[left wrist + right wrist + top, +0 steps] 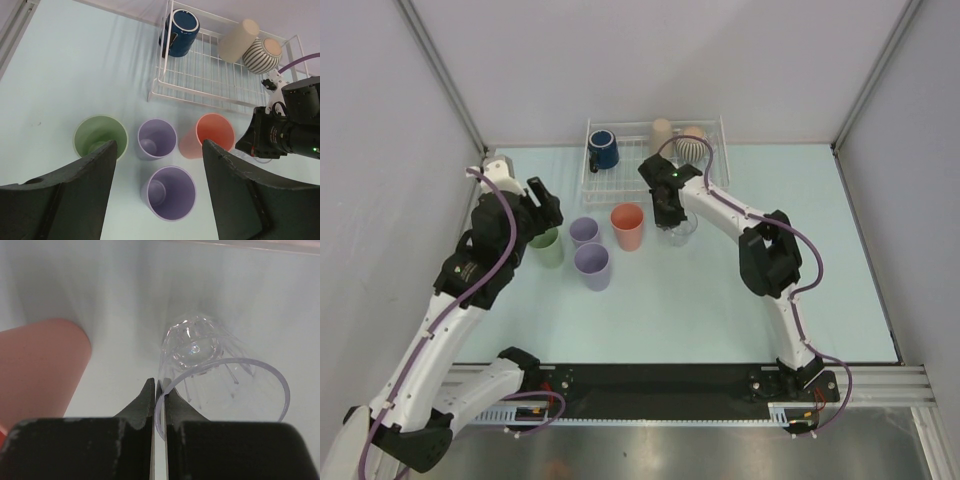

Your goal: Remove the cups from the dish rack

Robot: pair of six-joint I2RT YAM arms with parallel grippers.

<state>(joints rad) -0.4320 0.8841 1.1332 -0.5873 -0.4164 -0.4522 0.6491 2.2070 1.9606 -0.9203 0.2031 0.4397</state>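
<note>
The white wire dish rack (620, 185) (210, 80) at the back holds a navy mug (603, 149) (179, 32), a tan cup (661, 133) (240, 33) and a ribbed beige mug (692, 143) (263, 54). In front of it, a pale green cup (548, 247), two lavender cups (584, 232) (592, 266) and a salmon-pink cup (628, 226) stand upright on the table. My right gripper (159, 390) is shut on the rim of an upright clear cup (210, 370) (677, 230), just right of the salmon one. Open and empty, my left gripper (159, 142) hovers high up near the green cup.
Pale blue tabletop (720, 300) with grey walls on three sides. The right arm (770, 250) reaches from the near right toward the rack's front edge. The left arm (480, 250) stands at the left, beside the green cup.
</note>
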